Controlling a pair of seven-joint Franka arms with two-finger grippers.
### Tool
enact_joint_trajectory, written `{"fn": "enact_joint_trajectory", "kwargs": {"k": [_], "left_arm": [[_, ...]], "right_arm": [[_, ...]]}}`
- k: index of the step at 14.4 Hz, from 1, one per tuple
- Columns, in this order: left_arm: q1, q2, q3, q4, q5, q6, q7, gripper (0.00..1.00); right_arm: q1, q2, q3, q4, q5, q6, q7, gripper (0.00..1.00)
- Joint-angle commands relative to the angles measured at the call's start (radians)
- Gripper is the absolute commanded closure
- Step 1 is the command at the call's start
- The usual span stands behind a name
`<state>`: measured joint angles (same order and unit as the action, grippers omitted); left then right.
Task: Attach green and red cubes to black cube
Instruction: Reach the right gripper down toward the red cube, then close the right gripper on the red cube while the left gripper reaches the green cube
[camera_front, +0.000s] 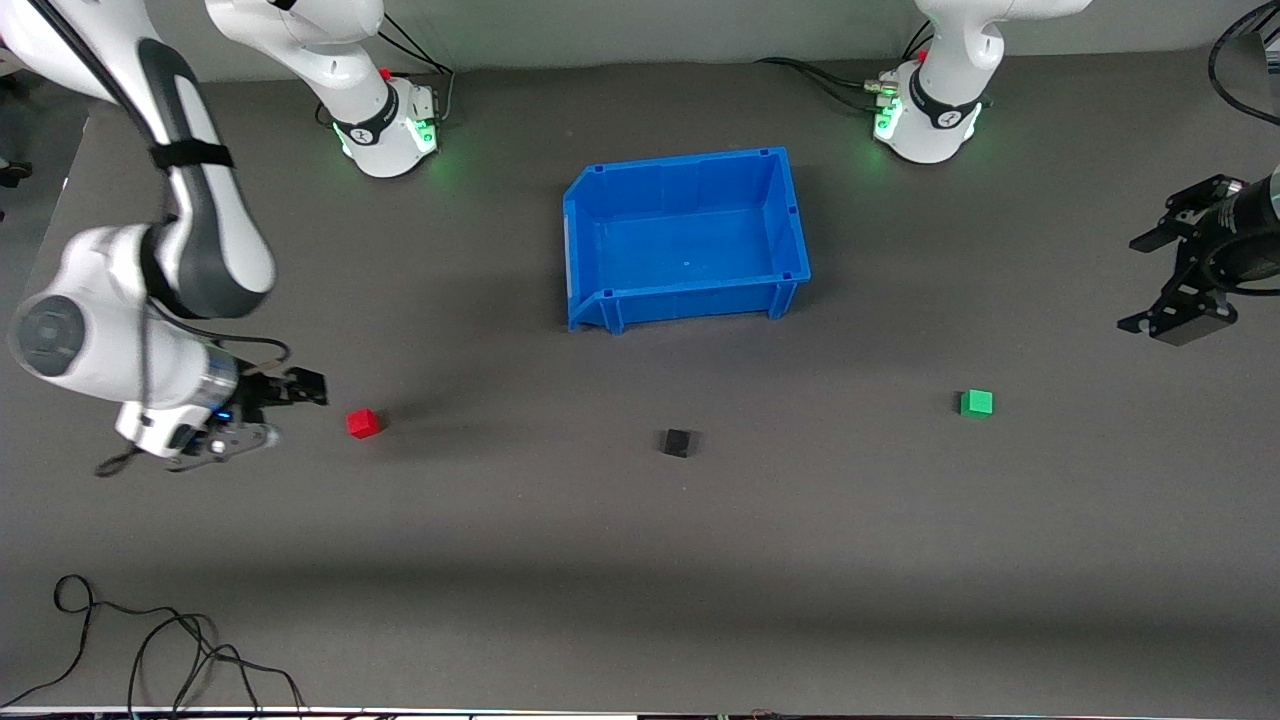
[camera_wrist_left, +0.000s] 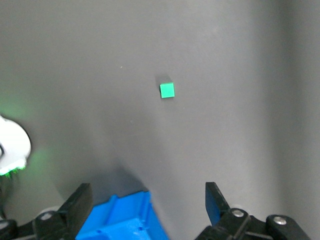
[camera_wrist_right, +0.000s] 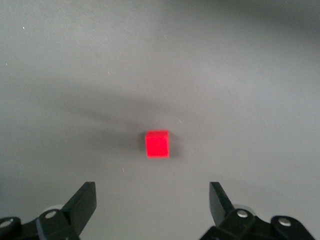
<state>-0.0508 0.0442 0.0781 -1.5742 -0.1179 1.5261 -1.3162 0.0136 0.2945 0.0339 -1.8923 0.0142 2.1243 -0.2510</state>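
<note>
right end effector (camera_front: 262, 412) wide open above the red cube (camera_front: 363, 422), left end effector (camera_front: 1180, 275) open too, moving slowly; a sloppy descent could knock it away

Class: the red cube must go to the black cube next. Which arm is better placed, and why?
The right arm: its open pincer is moving in above the red cube, which is centred between its fingers in the right wrist view. The left pincer is over the mat's other end, near the green cube.

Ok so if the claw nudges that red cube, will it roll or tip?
Probably it slides: the red cube sits flat on the grey mat. It looks rigid, so likely no squashing. Being tiny, it's probably light and could skid away.
</note>
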Motion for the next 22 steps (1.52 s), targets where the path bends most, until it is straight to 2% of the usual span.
{"fn": "enact_joint_trajectory", "kwargs": {"k": [1, 5, 6, 7, 10, 15, 16, 18, 22], "left_arm": [[0.022, -0.004, 0.000, -0.076, -0.035, 0.096, -0.167, 0.00], [0.091, -0.006, 0.000, -0.226, -0.115, 0.251, -0.160, 0.00], [0.094, -0.007, 0.000, -0.269, -0.127, 0.303, -0.140, 0.00], [0.094, -0.006, 0.000, -0.315, -0.143, 0.351, -0.117, 0.00], [0.095, 0.014, 0.000, -0.447, -0.206, 0.537, -0.008, 0.00], [0.097, 0.169, 0.000, -0.461, -0.285, 0.693, 0.233, 0.00], [0.098, 0.198, 0.000, -0.460, -0.298, 0.707, 0.282, 0.00], [0.101, 0.250, 0.000, -0.461, -0.327, 0.755, 0.357, 0.00], [0.100, 0.347, -0.004, -0.461, -0.350, 0.827, 0.384, 0.00]], "right_arm": [[0.017, 0.024, -0.003, -0.092, 0.020, 0.173, -0.028, 0.00], [0.017, 0.101, -0.003, -0.148, 0.018, 0.370, -0.040, 0.01], [0.016, 0.112, -0.003, -0.163, 0.018, 0.408, -0.053, 0.02], [0.016, 0.121, -0.003, -0.180, 0.018, 0.445, -0.059, 0.08], [0.011, 0.146, -0.003, -0.235, 0.018, 0.557, -0.065, 0.10], [0.006, 0.170, -0.005, -0.266, 0.018, 0.629, -0.065, 0.13], [0.005, 0.170, -0.005, -0.275, 0.018, 0.637, -0.066, 0.17], [0.003, 0.169, -0.006, -0.281, 0.018, 0.640, -0.065, 0.31], [0.002, 0.170, -0.008, -0.283, 0.018, 0.643, -0.065, 0.39]]}}
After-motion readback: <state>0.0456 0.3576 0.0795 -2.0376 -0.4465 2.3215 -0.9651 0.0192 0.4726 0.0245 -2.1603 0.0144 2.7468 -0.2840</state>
